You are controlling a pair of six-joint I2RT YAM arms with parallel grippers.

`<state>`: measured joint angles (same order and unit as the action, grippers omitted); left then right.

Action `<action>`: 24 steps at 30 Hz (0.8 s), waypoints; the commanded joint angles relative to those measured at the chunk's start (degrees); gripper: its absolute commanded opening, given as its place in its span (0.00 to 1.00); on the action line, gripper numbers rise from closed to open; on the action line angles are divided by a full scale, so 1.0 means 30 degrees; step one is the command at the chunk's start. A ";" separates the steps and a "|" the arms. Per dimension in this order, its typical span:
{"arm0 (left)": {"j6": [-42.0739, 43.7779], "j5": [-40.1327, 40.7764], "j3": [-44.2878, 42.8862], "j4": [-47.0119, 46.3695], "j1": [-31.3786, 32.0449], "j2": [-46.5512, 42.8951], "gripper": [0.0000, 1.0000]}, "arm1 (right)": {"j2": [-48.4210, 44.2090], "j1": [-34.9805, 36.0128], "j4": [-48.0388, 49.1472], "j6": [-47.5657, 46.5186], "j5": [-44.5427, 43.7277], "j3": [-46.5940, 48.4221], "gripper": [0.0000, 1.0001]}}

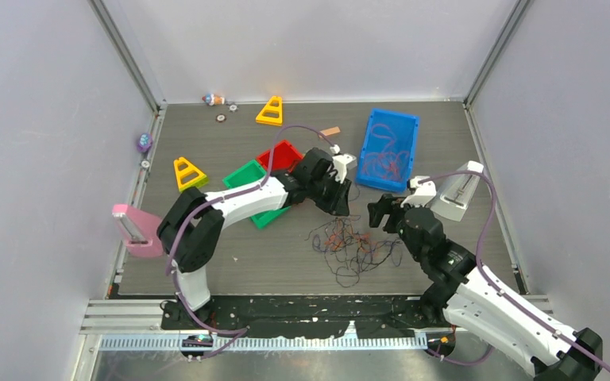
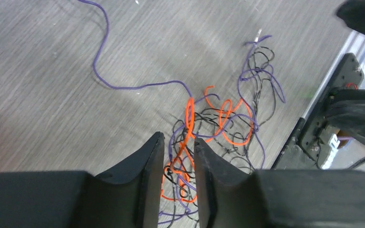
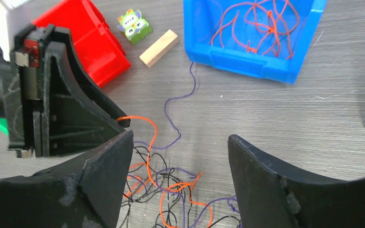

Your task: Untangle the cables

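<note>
**Obs 1:** Black fingers (image 2: 152, 161) of the left gripper (image 2: 178, 141) fill the wrist view. They are set narrow, with orange and purple strands running up through the gap. Pinched or only straddled, cannot tell.

**Obs 2:** And the other?

**Obs 1:** Right gripper (image 3: 180, 142) is spread wide and holds nothing. It hangs by the far right edge of the knot of thin orange, purple and black cables (image 1: 349, 246). The knot lies on the grey wood-grain worktop (image 1: 230, 262), between the two arms.

**Obs 2:** Step?

**Obs 1:** My reading is that one strand is being singled out of the knot. The pile looks dense, so little has been freed. The next move calls for one strand lifted slowly while the rest is held down, so the loops don't tighten.

**Obs 2:** Counts, big to small.

**Obs 1:**
- Arms: two.
- Blue plastic bin (image 1: 382, 186): one, with loose orange-red cables (image 3: 261, 19) inside, number unreadable.
- Red plastic bin (image 1: 283, 156): one.
- Green plastic bin (image 1: 246, 173): one, just beside the red.
- Yellow triangular frames: two (image 1: 270, 112) (image 1: 188, 173).
- Pale wooden blocks (image 3: 159, 47): two.
- Small green owl figure (image 3: 134, 23): one.
- Knot: three colours, strands too crossed to count. One purple strand (image 3: 180, 95) trails toward the blue bin.
</note>
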<state>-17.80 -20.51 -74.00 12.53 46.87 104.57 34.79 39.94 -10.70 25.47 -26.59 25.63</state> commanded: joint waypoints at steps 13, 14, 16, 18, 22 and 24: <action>-0.1463 -0.4438 0.0371 -0.2481 -0.0155 -0.3246 0.00 | 0.5045 -0.0087 1.2290 -0.1344 0.9761 -0.3701 0.97; -0.1934 -0.4980 0.0440 -0.2849 -0.0155 -0.3327 0.00 | 0.5946 -0.0061 1.2749 -0.1460 0.9717 -0.3573 0.97; -0.2911 -0.6196 0.0620 -0.3949 -0.0170 -0.3622 0.00 | 0.7278 -0.0045 1.3664 -0.1709 0.9746 -0.3340 0.94; -0.3563 -0.7085 0.0504 -0.4609 -0.0206 -0.4030 0.00 | 0.8361 -0.0010 1.4185 -0.1356 0.9266 -0.3289 0.82; -0.3706 -0.7068 -0.0667 -0.3819 -0.0720 -0.5597 0.00 | 0.9384 0.0007 1.4134 0.1022 0.7291 -0.4164 0.68; -0.3851 -0.6885 -0.1575 -0.3079 -0.1200 -0.6442 0.00 | 0.9448 0.0015 1.3889 0.1926 0.7004 -0.4769 0.60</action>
<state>-26.96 -38.37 -72.82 4.21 45.91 92.36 62.81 39.90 26.87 25.47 -1.78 13.34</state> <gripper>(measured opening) 0.006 0.672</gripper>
